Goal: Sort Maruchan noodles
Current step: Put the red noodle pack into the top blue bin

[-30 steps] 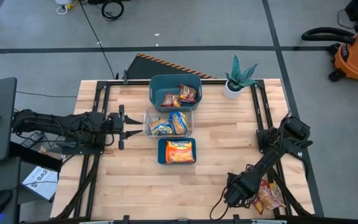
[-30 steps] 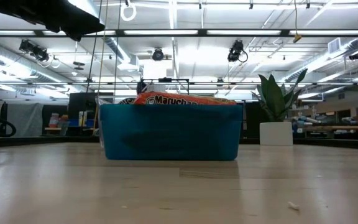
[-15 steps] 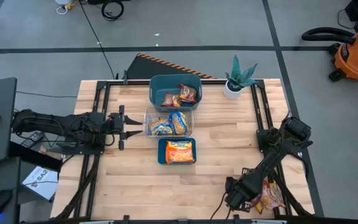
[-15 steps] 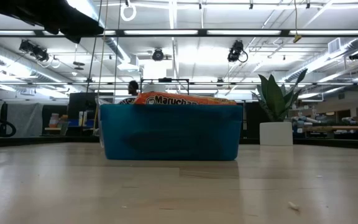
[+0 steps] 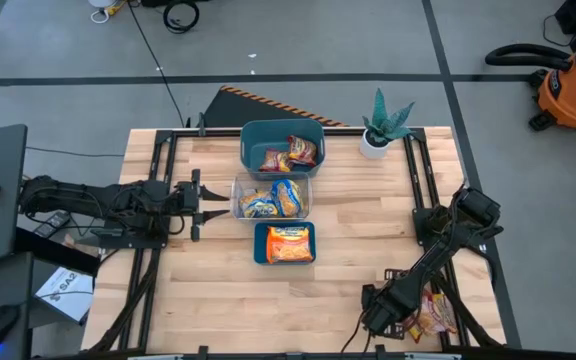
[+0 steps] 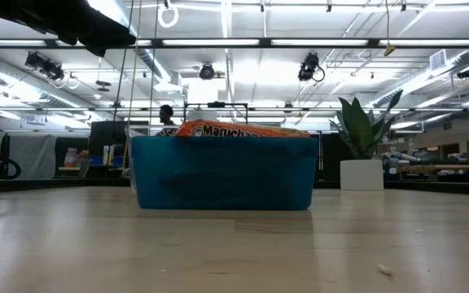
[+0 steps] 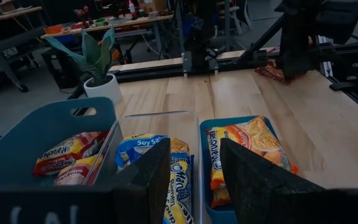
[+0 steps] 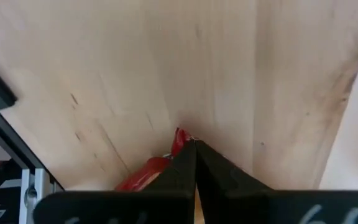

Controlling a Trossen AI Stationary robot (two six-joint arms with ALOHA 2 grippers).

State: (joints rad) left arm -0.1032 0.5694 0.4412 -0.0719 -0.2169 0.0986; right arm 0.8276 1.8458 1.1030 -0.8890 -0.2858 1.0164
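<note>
Right gripper [image 5: 408, 322] sits low at the near right corner of the table [image 5: 348, 240], fingers [image 8: 185, 165] pinched together on the edge of a dark red noodle packet [image 8: 143, 174]; in the high view that packet [image 5: 434, 312] lies on the wood just beside the arm, near the table edge. Left gripper [image 5: 218, 208] rests at the left side of the table, fingers [image 7: 151, 171] spread apart and holding nothing, pointing at the row of bins.

Three bins line up in the middle of the table. Far one, a teal bin [image 5: 258, 140], holds dark red packets [image 5: 303, 150]. Middle one, a clear bin [image 5: 238, 190], holds yellow-and-blue packets [image 5: 286, 197]. Near one, a small blue bin [image 5: 261, 245], holds an orange packet [image 5: 290, 243], its top showing above the rim in the low view. A potted plant [image 5: 380, 128] stands at the far right of the table, apart from the bins.
</note>
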